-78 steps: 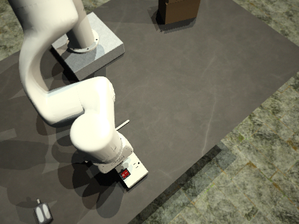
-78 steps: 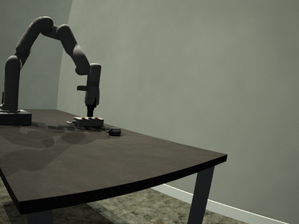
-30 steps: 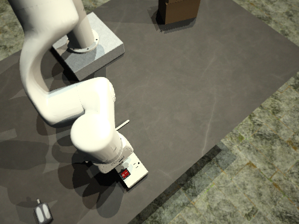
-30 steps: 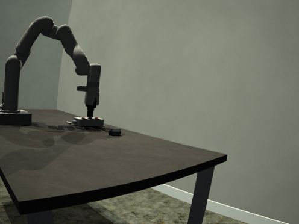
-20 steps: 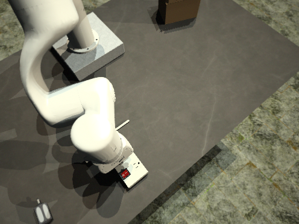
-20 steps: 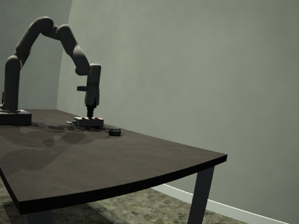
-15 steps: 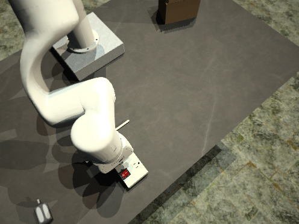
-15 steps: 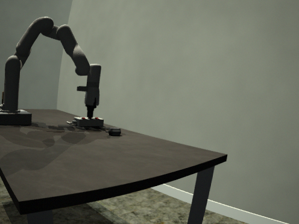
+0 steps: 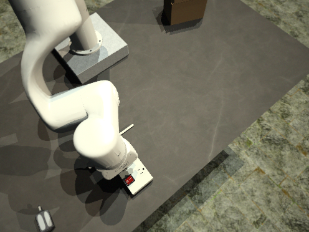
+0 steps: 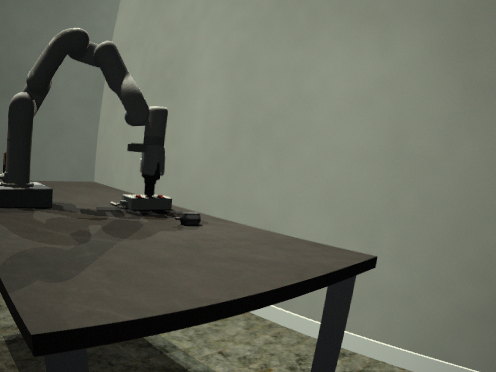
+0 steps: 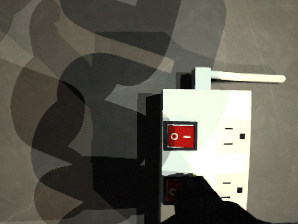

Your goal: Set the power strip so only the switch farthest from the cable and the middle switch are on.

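White power strip [image 9: 144,183] [image 10: 149,203] [image 11: 205,112] shows "O" and "–" on its cable-end switch [image 11: 180,136]; fingers [image 10: 149,188] pressed together.

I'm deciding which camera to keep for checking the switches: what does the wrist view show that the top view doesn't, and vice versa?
Only the wrist view: the red rocker switch nearest the cable.

Only the top view: the brown box and the arm's gray base block.

Both: the white power strip and its cable.
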